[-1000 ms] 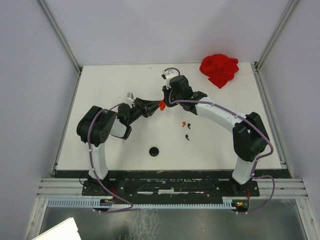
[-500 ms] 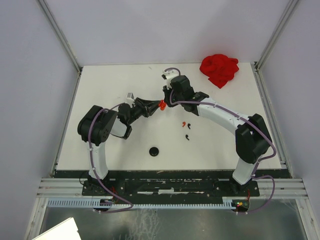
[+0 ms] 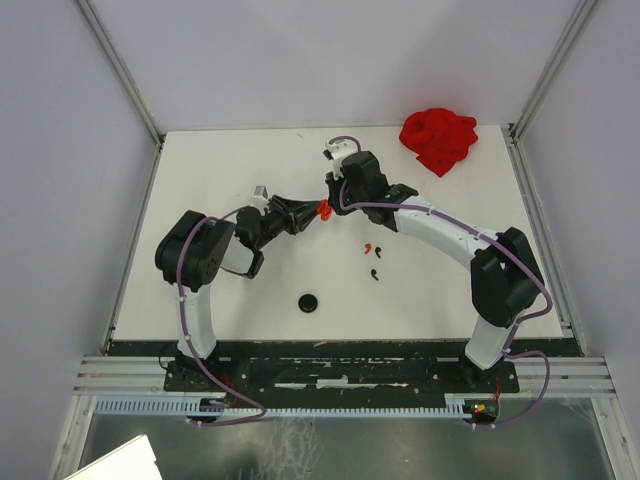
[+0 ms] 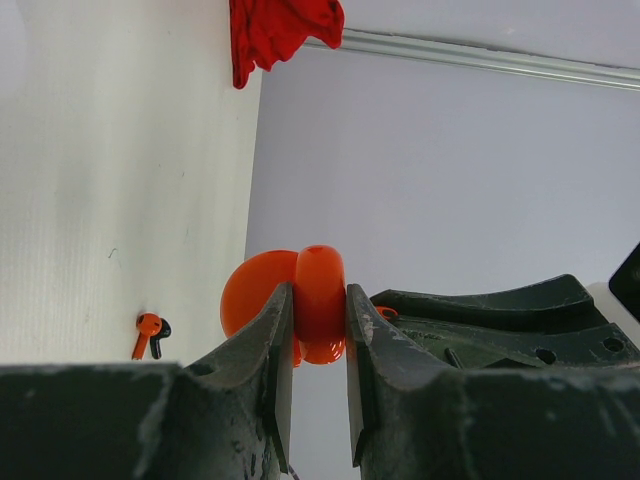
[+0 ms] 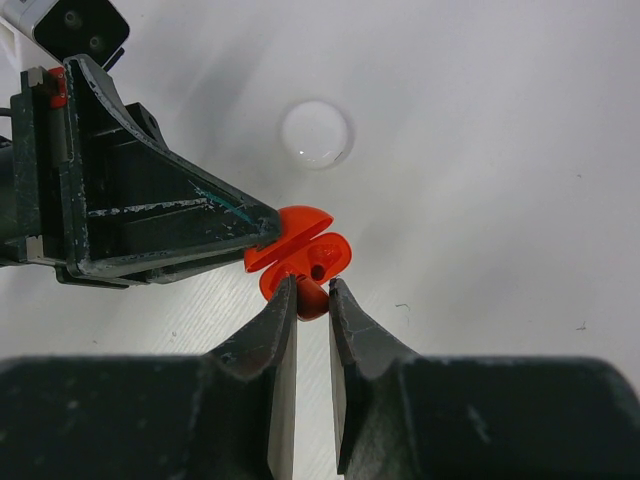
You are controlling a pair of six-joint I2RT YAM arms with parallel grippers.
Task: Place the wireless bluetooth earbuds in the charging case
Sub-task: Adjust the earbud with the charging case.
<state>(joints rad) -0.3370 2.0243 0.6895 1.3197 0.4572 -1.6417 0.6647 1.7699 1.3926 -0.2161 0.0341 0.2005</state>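
White table [image 3: 220, 160], red cloth [image 3: 438, 140] at the back, and both arms meet mid-table at the red case [image 4: 320, 285]!
Left gripper [image 4: 318, 325] is clamped on the open case. Right gripper [image 5: 311, 292] has its jaws nearly together, pinching what looks like a red earbud [image 5: 312, 302] right at the case's mouth. A second red earbud [image 3: 368, 248] and a black earbud [image 3: 375, 273] lie on the table nearby. The danger now: if the angle is slightly off, the bud jams on the rim or pops loose and drops.

top: overhead, far, looking down | wrists: close-up | shared: red case [image 3: 323, 210]
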